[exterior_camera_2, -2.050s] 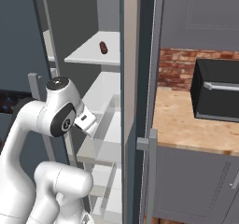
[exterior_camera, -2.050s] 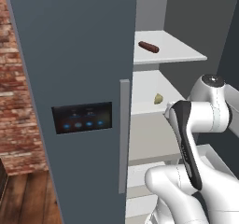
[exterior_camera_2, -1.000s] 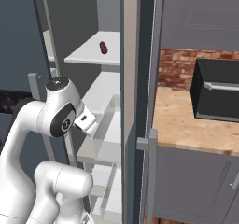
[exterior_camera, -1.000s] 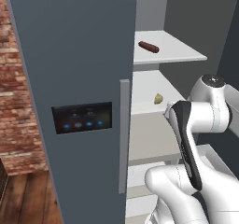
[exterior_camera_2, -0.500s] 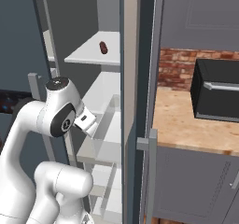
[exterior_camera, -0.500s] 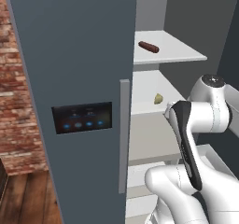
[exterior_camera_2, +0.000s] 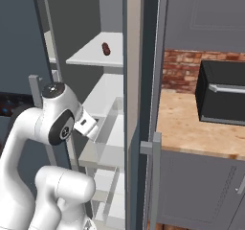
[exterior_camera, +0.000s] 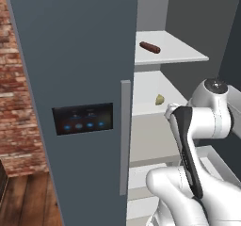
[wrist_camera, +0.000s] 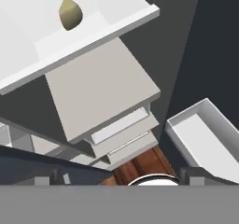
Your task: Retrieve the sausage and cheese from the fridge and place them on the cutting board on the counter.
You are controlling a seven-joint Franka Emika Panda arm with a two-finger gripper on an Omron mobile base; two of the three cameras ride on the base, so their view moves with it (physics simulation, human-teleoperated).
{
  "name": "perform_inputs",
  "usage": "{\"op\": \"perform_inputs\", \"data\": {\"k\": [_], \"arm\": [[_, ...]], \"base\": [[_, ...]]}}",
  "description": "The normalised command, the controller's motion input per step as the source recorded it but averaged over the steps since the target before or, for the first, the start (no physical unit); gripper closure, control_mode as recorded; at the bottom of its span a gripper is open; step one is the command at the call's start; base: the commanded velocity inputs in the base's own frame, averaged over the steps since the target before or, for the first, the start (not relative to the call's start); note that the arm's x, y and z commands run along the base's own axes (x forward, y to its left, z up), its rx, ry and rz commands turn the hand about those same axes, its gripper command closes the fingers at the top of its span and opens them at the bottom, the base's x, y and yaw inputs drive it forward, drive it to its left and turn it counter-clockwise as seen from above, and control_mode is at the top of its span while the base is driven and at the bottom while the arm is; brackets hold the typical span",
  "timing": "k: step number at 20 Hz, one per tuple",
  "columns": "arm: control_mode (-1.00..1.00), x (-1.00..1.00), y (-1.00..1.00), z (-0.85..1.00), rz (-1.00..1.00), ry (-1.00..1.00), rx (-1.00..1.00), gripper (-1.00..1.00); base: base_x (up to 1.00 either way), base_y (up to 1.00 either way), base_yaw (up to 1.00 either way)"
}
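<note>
The fingers (wrist_camera: pixel 119 183), mostly cut off at the hand view's lower edge, stand spread wide with nothing between them. The fridge (exterior_camera: pixel 89 55) hides its left half behind a closed door. The cheese (exterior_camera: pixel 160 99) sits near the front edge of the middle shelf; above, the sausage (exterior_camera: pixel 149 47) lies on the upper shelf (exterior_camera: pixel 183 55), back from its front edge.

In the fridge (exterior_camera: pixel 84 55), the sausage (exterior_camera: pixel 149 47) lies on the shelf above the cheese (exterior_camera: pixel 160 99); the counter (exterior_camera_2: pixel 201 131) is right of it.
</note>
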Motion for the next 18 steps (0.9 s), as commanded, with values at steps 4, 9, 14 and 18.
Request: {"op": "perform_inputs", "data": {"k": [4, 9, 14, 18], "arm": [[-1.0, 0.12, 0.01, 0.05, 0.13, -0.17, -0.04, -1.0], [-1.0, 0.21, 0.01, 0.17, 0.14, -0.09, -0.06, -1.0], [-1.0, 0.45, 0.0, 0.35, 0.11, 0.0, -0.04, -1.0], [-1.0, 0.54, 0.0, 0.32, 0.07, 0.01, -0.04, -1.0]], "base": [[0.0, 0.0, 0.0], [0.0, 0.0, 0.0], [0.0, 0.0, 0.0], [0.0, 0.0, 0.0]]}}
